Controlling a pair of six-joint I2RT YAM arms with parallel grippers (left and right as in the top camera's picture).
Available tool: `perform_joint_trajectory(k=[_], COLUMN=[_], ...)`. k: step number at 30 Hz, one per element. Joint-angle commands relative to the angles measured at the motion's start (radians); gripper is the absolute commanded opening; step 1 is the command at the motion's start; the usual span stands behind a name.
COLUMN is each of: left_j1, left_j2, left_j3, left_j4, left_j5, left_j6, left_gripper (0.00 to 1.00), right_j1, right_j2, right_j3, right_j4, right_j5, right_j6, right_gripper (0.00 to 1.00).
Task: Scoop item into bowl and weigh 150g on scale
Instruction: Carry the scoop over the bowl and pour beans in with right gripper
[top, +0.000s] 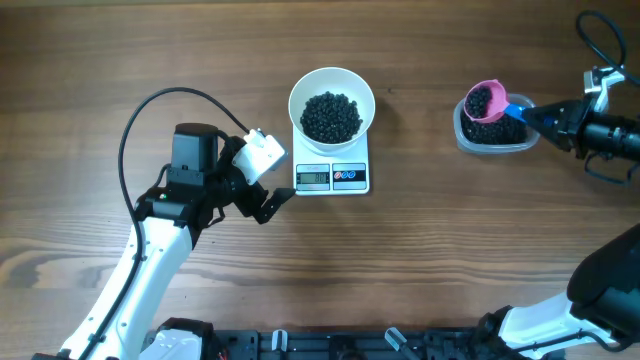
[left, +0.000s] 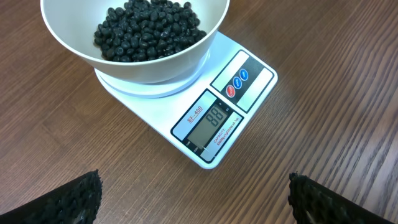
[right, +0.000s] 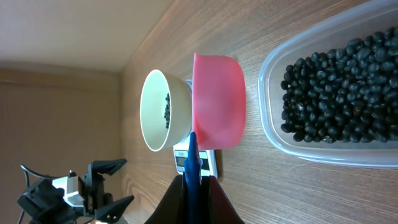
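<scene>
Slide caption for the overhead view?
White bowl of black beans on the scale; right gripper holds a loaded pink scoop over the clear tub edge.

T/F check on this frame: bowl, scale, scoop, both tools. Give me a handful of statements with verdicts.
1. The bowl sits on the scale. True.
2. The bowl is empty. False: black beans lie in it.
3. The right tool grips the pink scoop. True.
4. The left tool is shut on the bowl. False: it is open, holds nothing and stands apart from the scale.
5. The scoop hangs over the bowl. False: it is at the clear tub.
</scene>
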Motion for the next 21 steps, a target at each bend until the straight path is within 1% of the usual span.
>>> perform_joint_trajectory(k=[1, 7, 13, 15, 17, 19, 21], left_j1=[0.004, 0.004, 0.004, 0.004, 0.004, 0.004, 0.004], left_j2=[0.003, 0.003, 0.003, 0.003, 0.003, 0.003, 0.003], left_j3=[-0.005, -0.005, -0.005, -0.005, -0.005, -0.005, -0.005], left_j4=[0.0, 0.0, 0.0, 0.0, 0.0, 0.0, 0.0], left_j5=[0.001, 0.001, 0.002, 0.001, 0.001, 0.001, 0.001], left_j6=[-0.006, -0.006, -0.006, -0.006, -0.006, -0.006, -0.006], left_gripper=[1.0, 1.0, 1.0, 1.0, 1.0, 1.0, 1.0], right_j1=[0.064, 0.209, 0.374, 0.43, 0.525, 0.614, 0.723], right_j2=[0.017, 0.016, 0.016, 0.016, 0.014, 0.008, 0.005], right_j3=[0.027, 0.032, 0.154, 0.2, 0.248, 0.258, 0.26], right_j4=[0.005, 0.034, 0.034, 0.034, 0.06, 0.118, 0.191], right_j5=[-0.087, -0.129, -0.1, -0.028, 0.094, 0.212, 0.372], right_j6=[-0.025, 0.032, 0.092, 0.126, 0.181, 0.247, 0.305], right_gripper=[0.04, 0.04, 0.05, 0.04, 0.04, 0.05, 0.04])
